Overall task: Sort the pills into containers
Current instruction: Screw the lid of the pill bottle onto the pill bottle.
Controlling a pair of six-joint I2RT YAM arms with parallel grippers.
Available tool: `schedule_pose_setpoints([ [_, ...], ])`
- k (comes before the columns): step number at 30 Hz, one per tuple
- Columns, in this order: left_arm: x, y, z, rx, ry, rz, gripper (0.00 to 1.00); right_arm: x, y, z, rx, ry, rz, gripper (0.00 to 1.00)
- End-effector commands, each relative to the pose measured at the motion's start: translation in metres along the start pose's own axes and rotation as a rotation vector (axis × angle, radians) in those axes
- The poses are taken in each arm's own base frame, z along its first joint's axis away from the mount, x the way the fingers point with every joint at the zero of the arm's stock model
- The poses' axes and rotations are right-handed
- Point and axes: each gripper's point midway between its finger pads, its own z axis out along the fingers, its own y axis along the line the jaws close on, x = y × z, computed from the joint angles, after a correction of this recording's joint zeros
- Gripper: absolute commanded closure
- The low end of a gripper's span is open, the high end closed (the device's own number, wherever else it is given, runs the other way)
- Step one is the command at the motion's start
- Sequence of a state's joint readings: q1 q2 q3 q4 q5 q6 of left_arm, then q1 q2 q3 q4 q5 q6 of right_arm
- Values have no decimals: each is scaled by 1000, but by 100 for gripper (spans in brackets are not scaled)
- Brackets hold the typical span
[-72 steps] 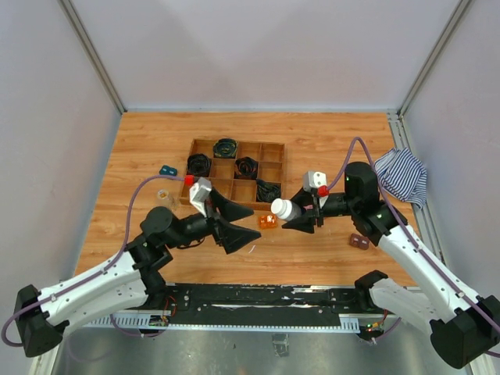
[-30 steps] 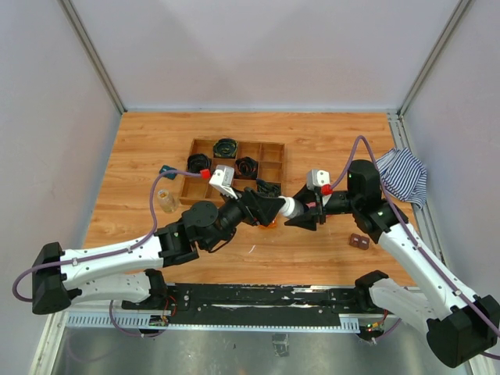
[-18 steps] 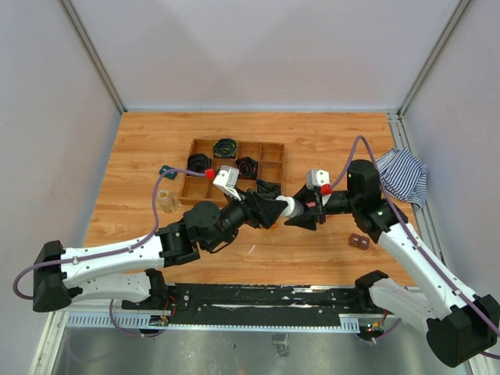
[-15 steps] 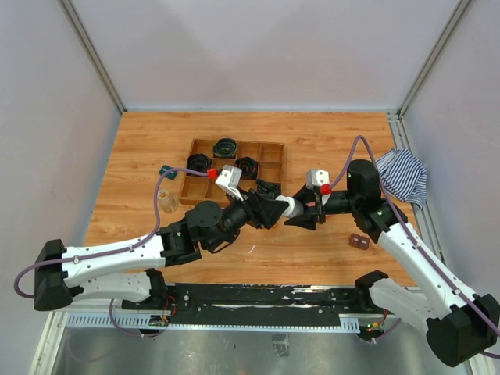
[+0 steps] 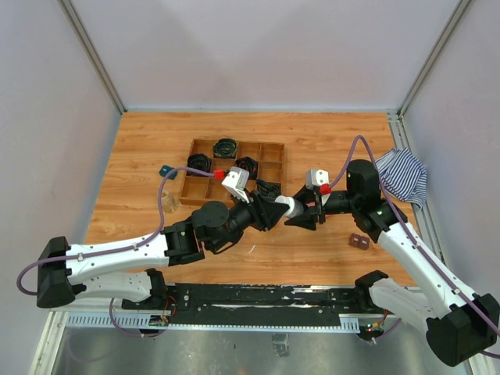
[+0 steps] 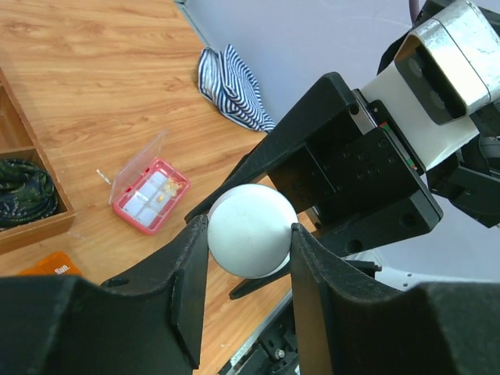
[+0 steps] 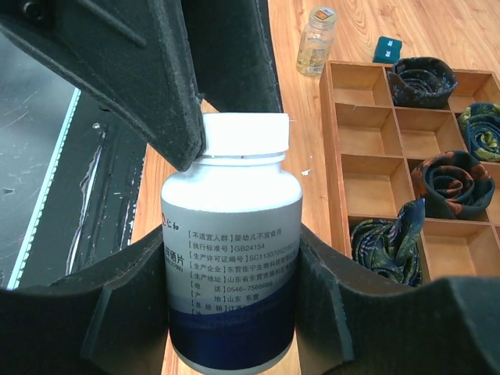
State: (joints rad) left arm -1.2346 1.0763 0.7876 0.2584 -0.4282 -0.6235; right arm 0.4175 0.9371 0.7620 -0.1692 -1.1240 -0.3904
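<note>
Grips bottle [image 7: 232, 234] in half-open right gripper [image 7: 232, 291] jaws; pinches cap [image 7: 244, 134] with narrowed left gripper [image 6: 249, 230] jaws. Nearby: tray [image 7: 373, 129], vial [image 7: 315, 30], pink box [image 6: 148, 195].

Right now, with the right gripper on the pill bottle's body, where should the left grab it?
The white cap, across its round rim, coming end-on along the axis of the pill bottle. The right gripper covers the body; only the cap sticks out free toward the left gripper.
</note>
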Motion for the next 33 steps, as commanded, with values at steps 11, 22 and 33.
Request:
schedule_pose_setpoints([
  [11,29,-32,-24,358,46,277,77,-15,7,-2,-46,-49,-43,99],
  [22,80,-29,-43,680,160,745,74,-20,14,-3,-78,-71,-57,99],
  [33,31,-28,-38,695,72,713,9,-21,16,-4,-83,-73,-64,99],
])
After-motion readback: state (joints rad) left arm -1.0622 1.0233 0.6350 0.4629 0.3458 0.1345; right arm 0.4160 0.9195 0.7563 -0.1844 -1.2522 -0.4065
